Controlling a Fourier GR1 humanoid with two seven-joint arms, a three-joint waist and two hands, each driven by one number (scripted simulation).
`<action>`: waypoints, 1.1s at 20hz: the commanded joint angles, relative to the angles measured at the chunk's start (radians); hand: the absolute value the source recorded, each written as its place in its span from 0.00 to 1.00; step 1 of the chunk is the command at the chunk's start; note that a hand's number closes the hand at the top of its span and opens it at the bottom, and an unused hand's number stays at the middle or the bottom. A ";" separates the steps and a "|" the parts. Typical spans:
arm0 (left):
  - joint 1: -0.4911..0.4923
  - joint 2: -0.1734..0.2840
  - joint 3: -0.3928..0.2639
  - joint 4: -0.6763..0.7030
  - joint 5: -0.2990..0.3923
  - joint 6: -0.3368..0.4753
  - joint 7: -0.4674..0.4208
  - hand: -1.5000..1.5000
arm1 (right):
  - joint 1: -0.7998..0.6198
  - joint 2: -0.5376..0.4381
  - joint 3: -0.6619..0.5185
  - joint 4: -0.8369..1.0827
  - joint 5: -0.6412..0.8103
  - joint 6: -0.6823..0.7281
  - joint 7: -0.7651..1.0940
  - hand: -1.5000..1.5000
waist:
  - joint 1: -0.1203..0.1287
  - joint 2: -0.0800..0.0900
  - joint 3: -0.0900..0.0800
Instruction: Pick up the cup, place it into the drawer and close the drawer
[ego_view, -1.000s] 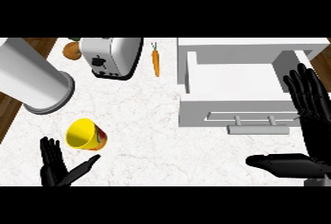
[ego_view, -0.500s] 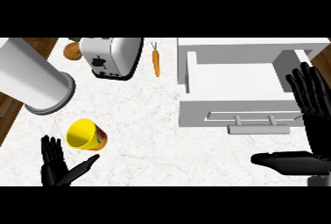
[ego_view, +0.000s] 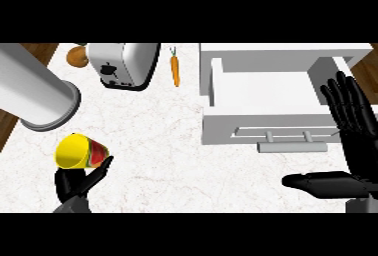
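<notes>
Our left hand at the yellow cup, drawer standing open

Our left hand sits at the lower left with fingers curled around the yellow cup, which is tipped in its grasp; our right hand rests open, fingers up, beside the open white drawer. A toaster, a carrot and a grey cylinder lie farther back

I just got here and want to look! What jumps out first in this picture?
The bright yellow cup held tilted at the lower left of the white counter, with the left hand right beneath it. Next, the big white drawer standing open at the right, with the open right hand spread beside it. A small orange carrot lies near the back, next to a toaster.
</notes>
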 joint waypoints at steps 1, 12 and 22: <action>-0.036 0.012 0.000 0.079 -0.001 -0.145 -0.089 1.00 | -0.030 0.016 0.020 0.020 0.025 -0.020 0.010 0.00 | -0.003 0.004 -0.006; -0.108 0.042 -0.055 0.063 -0.021 -0.335 -0.018 1.00 | -0.079 -0.019 -0.015 0.067 0.021 -0.010 0.016 0.00 | -0.002 0.006 -0.006; -0.137 0.082 -0.097 0.035 -0.071 -0.380 -0.074 1.00 | 0.032 0.006 0.019 -0.055 0.021 -0.002 0.021 0.00 | -0.012 0.002 -0.005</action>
